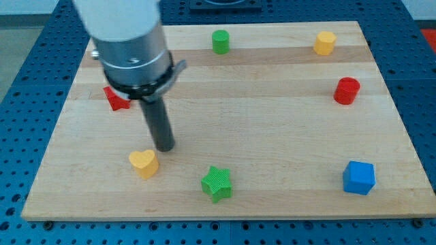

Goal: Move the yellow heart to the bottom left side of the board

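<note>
The yellow heart (144, 163) lies on the wooden board (272, 116) at the view's lower left. My tip (164, 148) rests on the board just to the upper right of the heart, a small gap apart from it. The dark rod rises from there to the arm's grey body at the view's top left.
A green star (217, 183) lies right of the heart. A red block (116, 99) is partly hidden behind the arm at the left. A green cylinder (220, 41) and a yellow block (325, 43) sit near the top edge. A red cylinder (347, 90) and a blue cube (358, 177) are at the right.
</note>
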Tool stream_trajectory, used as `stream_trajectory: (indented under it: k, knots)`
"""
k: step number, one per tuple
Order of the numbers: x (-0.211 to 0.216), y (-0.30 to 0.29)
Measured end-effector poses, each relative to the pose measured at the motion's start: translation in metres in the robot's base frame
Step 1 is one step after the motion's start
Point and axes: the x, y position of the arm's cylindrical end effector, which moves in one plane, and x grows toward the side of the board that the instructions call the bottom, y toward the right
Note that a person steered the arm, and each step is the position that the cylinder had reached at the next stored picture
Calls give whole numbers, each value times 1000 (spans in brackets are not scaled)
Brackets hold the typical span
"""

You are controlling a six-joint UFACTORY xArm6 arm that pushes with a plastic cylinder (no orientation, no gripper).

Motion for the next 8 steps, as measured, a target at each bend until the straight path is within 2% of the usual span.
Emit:
stream_trajectory:
  k: [2,8]
  knots:
    - [22,-1]
    - [66,-91]
